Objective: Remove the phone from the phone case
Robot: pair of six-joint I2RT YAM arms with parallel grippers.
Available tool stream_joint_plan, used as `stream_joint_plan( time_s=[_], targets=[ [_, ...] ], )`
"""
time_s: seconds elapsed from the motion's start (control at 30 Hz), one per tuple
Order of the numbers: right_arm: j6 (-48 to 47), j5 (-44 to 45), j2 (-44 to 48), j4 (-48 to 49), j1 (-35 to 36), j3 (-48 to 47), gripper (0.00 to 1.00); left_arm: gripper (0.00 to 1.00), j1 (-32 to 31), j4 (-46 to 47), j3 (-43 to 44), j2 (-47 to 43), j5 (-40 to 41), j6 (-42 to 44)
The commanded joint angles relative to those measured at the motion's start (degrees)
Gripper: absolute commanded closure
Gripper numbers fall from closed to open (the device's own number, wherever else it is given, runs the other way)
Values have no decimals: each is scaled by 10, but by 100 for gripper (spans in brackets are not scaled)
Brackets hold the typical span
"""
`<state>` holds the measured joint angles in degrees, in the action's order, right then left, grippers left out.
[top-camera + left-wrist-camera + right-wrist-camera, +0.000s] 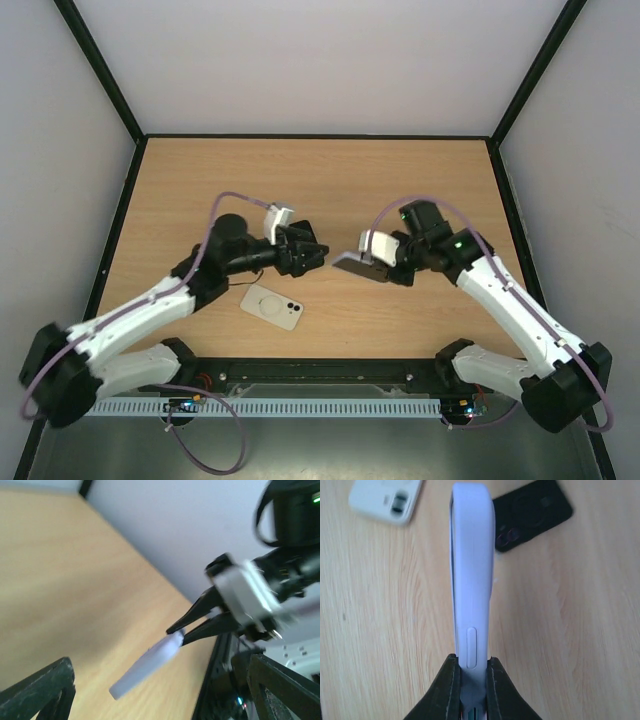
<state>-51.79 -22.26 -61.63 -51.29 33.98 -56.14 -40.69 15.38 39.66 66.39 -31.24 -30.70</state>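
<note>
Case (472,580), pale lilac, pinched edge-on at its right end between right jaws, clamped tight, side button just beyond the tips. Held off the table (400,170) near its middle; phone inside or not: cannot tell. Left jaws apart, holding nothing, just left of case. Flat on table: white piece (271,307) at near left, black piece (532,512) past case in right wrist view.
</note>
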Motion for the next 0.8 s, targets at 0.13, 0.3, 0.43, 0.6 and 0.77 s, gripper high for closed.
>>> stream_joint_plan(
  time_s=[0.13, 0.3, 0.43, 0.6, 0.77],
  targets=[
    [325, -314, 21, 144, -78, -17, 98, 14, -33, 82, -112, -193, 198, 5],
    [425, -391, 47, 199, -83, -6, 98, 10, -67, 168, -159, -213, 219, -63],
    [469, -444, 69, 225, -86, 20, 98, 9, -82, 85, -88, -167, 207, -71],
    [540, -502, 82, 281, -87, 53, 98, 21, -98, 171, -98, -151, 140, -47],
    [580, -529, 91, 302, -88, 57, 98, 34, -98, 227, -97, -132, 100, -53]
  ],
)
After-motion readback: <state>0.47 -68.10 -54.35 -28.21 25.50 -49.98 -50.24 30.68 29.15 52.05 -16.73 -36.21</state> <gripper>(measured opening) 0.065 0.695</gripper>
